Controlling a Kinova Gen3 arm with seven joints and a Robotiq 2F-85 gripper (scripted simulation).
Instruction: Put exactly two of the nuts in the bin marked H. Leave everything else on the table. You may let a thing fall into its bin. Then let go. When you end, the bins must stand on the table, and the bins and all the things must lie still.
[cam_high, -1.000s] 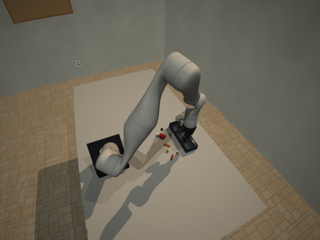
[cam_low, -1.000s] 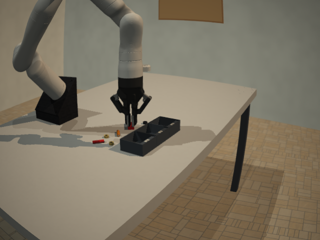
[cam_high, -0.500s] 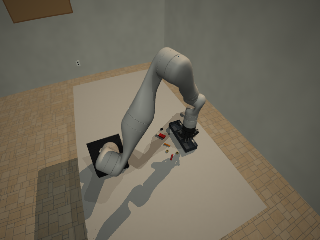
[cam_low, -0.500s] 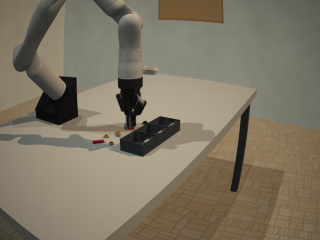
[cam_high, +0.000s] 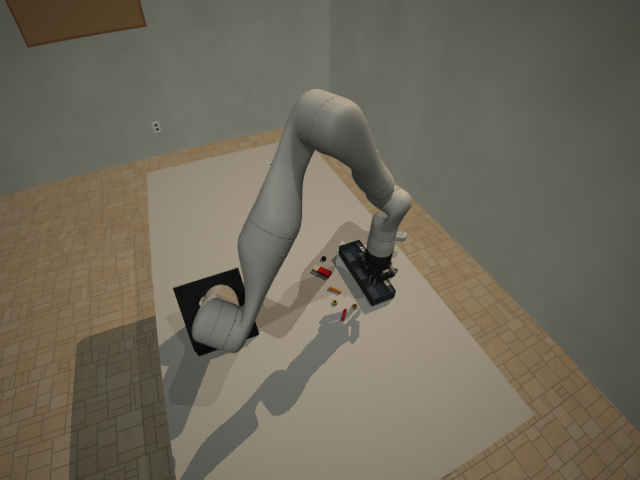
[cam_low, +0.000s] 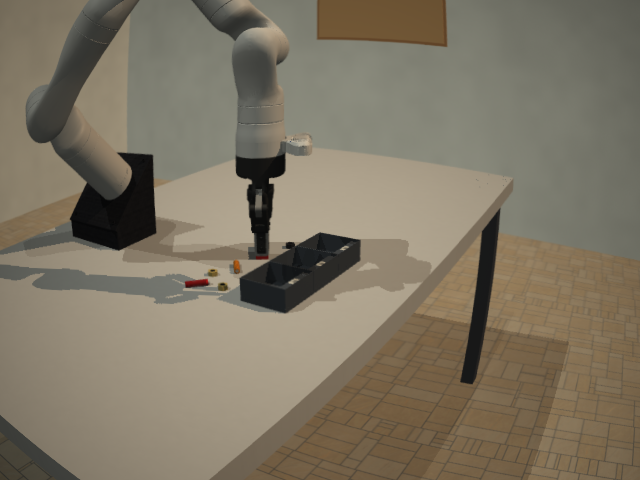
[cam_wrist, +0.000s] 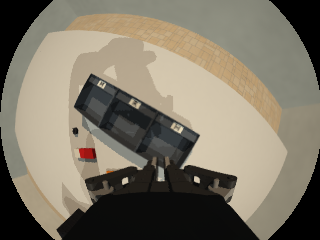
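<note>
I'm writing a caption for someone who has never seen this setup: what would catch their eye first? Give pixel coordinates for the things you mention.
Probably the big pale robot arm (cam_high: 273, 201) (cam_low: 255, 67), arching from its black base to a dark gripper (cam_high: 379, 279) (cam_low: 262, 250) (cam_wrist: 160, 163) pointing down. Next, the dark three-compartment bin tray (cam_high: 381, 298) (cam_low: 263, 293) (cam_wrist: 187, 155) on the table (cam_high: 413, 392) (cam_low: 155, 372) (cam_wrist: 225, 125). Last, the small bright pieces beside the tray, above all a red block (cam_high: 324, 272) (cam_low: 262, 257) (cam_wrist: 87, 153).

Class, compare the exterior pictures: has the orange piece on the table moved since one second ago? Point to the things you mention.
No; the orange piece (cam_high: 334, 290) (cam_low: 236, 266) keeps its place beside the bins (cam_high: 383, 299) (cam_low: 263, 295).
</note>
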